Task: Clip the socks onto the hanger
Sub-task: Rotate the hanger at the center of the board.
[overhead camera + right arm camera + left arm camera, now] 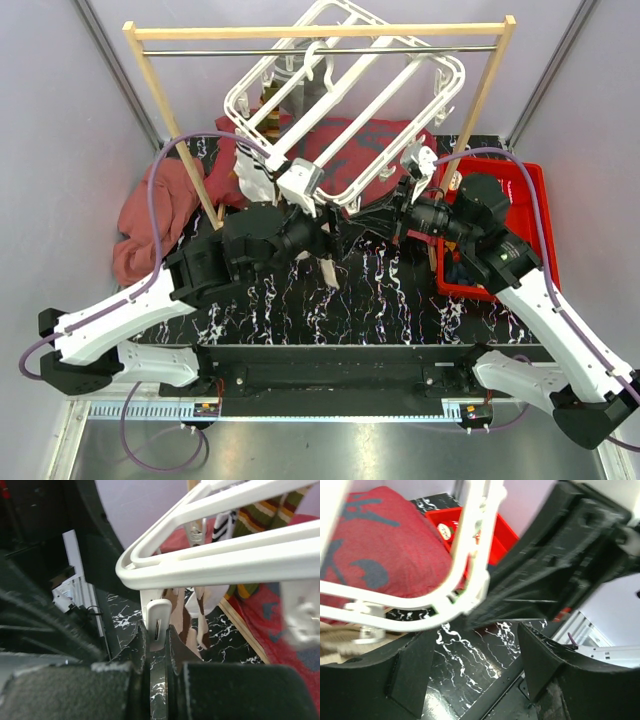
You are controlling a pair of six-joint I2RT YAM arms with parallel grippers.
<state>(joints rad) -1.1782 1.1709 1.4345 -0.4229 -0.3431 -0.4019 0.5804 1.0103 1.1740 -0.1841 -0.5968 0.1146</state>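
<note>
Red cloth (150,215) is lying bunched at the worktop's (380,300) left edge. Next, the left gripper (477,665) is hovering with fingers spread, holding nothing, just beside the hanger's (225,560) rounded corner. The hanger is hanging tilted from the rail (320,32) over the worktop's back edge, with striped socks (265,515) dangling from it. The right gripper (156,640) is pinching a white clip (158,615) under that corner. A red bin (525,190) is sitting at the right edge.
</note>
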